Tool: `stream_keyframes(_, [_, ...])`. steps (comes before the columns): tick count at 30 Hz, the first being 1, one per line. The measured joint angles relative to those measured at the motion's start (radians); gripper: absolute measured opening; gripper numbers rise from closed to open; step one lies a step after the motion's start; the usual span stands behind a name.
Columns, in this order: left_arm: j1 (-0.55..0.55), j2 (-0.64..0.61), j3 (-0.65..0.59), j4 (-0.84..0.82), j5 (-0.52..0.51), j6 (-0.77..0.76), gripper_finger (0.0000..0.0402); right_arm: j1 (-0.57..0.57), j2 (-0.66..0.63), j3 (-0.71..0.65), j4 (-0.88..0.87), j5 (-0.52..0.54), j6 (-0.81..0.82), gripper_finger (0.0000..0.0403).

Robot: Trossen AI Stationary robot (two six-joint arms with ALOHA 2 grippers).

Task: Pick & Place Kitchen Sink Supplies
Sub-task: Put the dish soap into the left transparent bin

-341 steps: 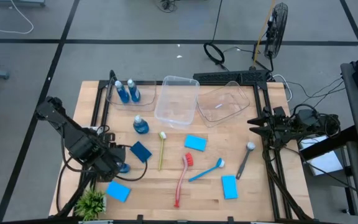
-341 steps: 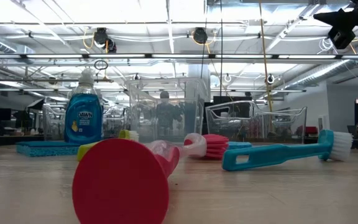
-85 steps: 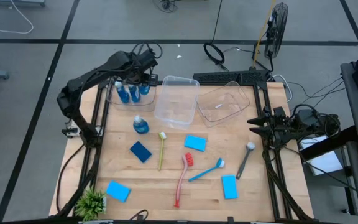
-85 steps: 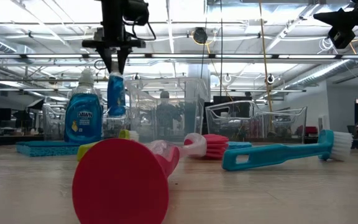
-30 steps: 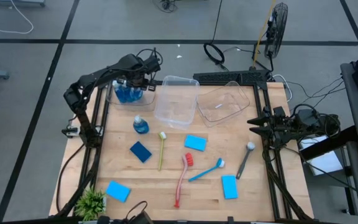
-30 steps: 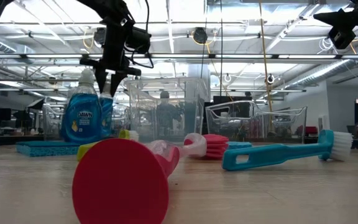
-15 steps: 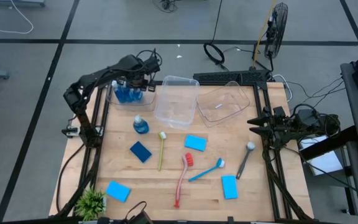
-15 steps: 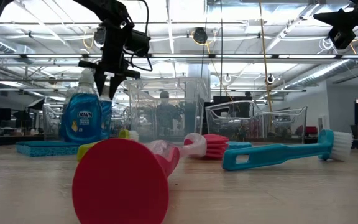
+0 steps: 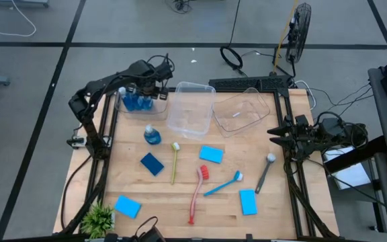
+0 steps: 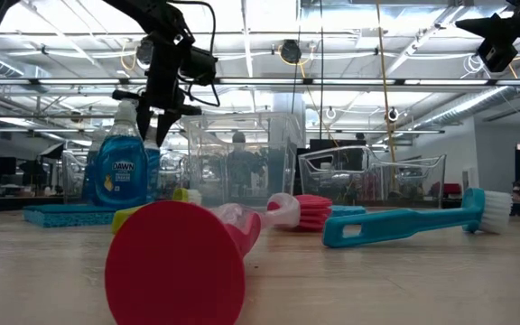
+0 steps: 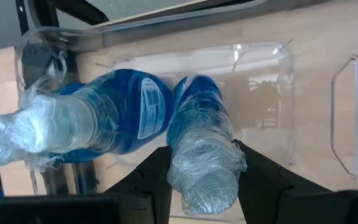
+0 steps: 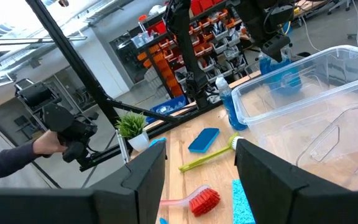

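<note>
My left gripper [image 9: 146, 94] reaches into the clear tub [image 9: 123, 107] at the far left corner. It is shut on a small bottle of blue liquid [image 11: 197, 124] that stands there next to two other bottles. A fourth bottle [image 9: 152, 135] stands upright on the table. Several blue sponges [image 9: 211, 154] lie flat, as do the yellow-green [image 9: 174, 161], red [image 9: 197, 191], blue [image 9: 223, 183] and grey [image 9: 265, 171] brushes. My right gripper [image 9: 273, 138] waits open at the right edge, touching nothing. My left gripper pinches the bottle's pale wrapped cap [image 11: 202, 177] between its two fingers [image 11: 157, 180], one on each side. The fingers come from above, pointing down into the tub. The bottle stands upright below them inside the tub; its base is hidden by its own body.
Two more clear tubs [image 9: 191, 107] [image 9: 244, 111] sit at the far edge, right of the bottle tub. A small green plant [image 9: 99, 218] stands at the near left corner. A person's hand [image 12: 45, 144] shows beyond the table in the right wrist view.
</note>
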Motion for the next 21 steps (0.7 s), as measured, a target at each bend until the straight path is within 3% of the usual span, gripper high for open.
stream_keyframes(5, [0.0, 0.0, 0.0, 0.0, -0.019, 0.0, 0.014, 0.0, 0.0, 0.0, 0.0, 0.0, 0.0, 0.0183])
stream_keyframes(13, [0.001, 0.0, 0.0, -0.008, -0.058, 0.007, 0.0209, 0.0, 0.0, 0.0, 0.0, 0.0, 0.007, 0.0183])
stream_keyframes(21, [0.001, 0.0, 0.0, -0.015, -0.061, 0.007, 0.0198, 0.0, 0.0, 0.0, 0.001, 0.0, 0.008, 0.0183])
